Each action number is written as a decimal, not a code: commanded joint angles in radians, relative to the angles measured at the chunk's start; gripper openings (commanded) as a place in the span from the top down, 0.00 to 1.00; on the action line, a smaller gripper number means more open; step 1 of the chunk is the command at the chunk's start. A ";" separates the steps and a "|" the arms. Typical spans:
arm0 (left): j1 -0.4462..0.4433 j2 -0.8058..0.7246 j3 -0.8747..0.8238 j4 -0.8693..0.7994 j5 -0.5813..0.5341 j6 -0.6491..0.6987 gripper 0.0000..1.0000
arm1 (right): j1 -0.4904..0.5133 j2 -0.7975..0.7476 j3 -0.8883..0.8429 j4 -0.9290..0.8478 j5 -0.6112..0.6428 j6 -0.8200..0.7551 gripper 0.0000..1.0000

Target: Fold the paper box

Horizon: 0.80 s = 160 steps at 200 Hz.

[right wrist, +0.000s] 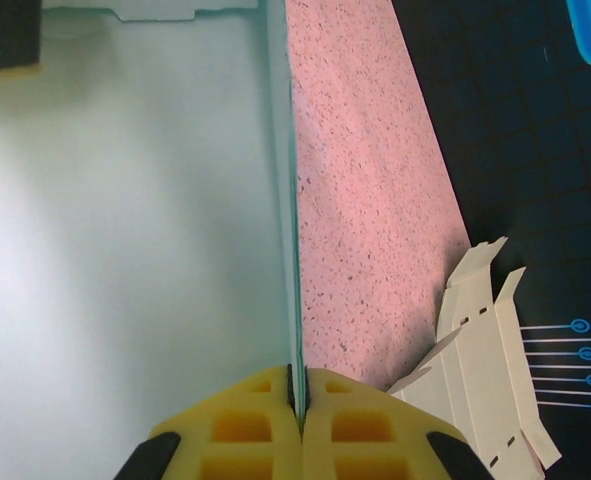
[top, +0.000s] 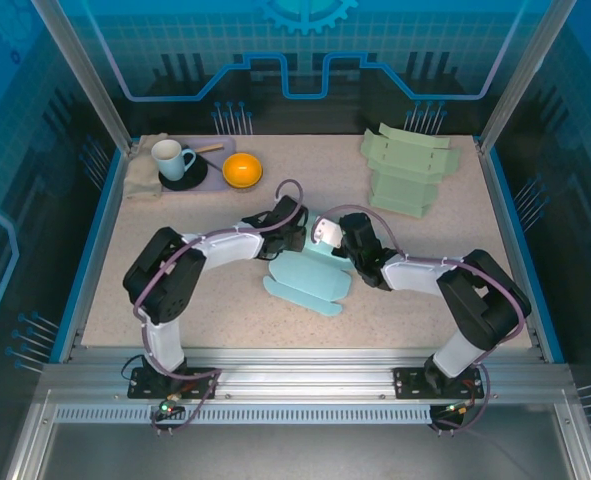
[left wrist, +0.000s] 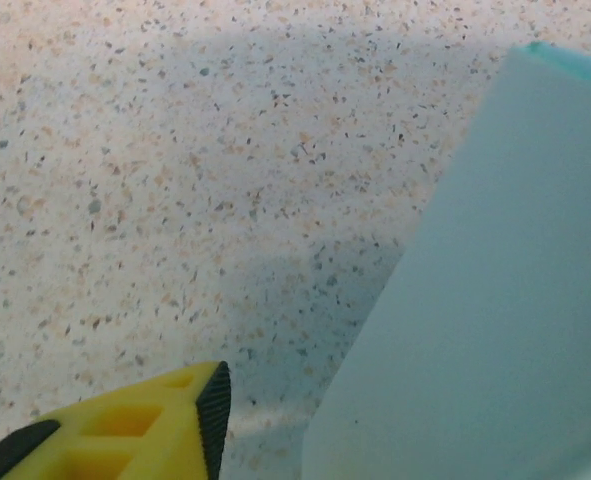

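Closest in the right wrist view, the right gripper (right wrist: pixel 297 405) has its yellow fingers (right wrist: pixel 245 428) pressed together on the thin edge of a panel of the light blue paper box (right wrist: pixel 125 250). Seen from above, the box lies at the middle of the table (top: pixel 235 325), between both grippers. The left gripper (top: pixel 293 236) is at its far left side. One finger (left wrist: pixel 145 430) shows near a box panel, apart from it, and this gripper is partly open. A stack of flat pale green boxes (top: pixel 407 172) lies far right, a cup (top: pixel 172 158) and an orange bowl (top: pixel 242 170) far left.
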 commanded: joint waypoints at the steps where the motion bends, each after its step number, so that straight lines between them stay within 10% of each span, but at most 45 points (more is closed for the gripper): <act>1: 0.017 -0.083 -0.045 0.020 0.115 0.059 0.53 | -0.010 0.012 -0.018 -0.056 0.022 0.040 1.00; 104: 0.022 0.004 0.025 0.115 0.116 0.183 0.53 | 0.016 -0.011 -0.030 -0.082 -0.071 0.038 1.00; 160: 0.006 0.100 0.116 -0.024 -0.104 0.177 0.93 | 0.015 -0.005 -0.014 -0.119 -0.035 0.060 1.00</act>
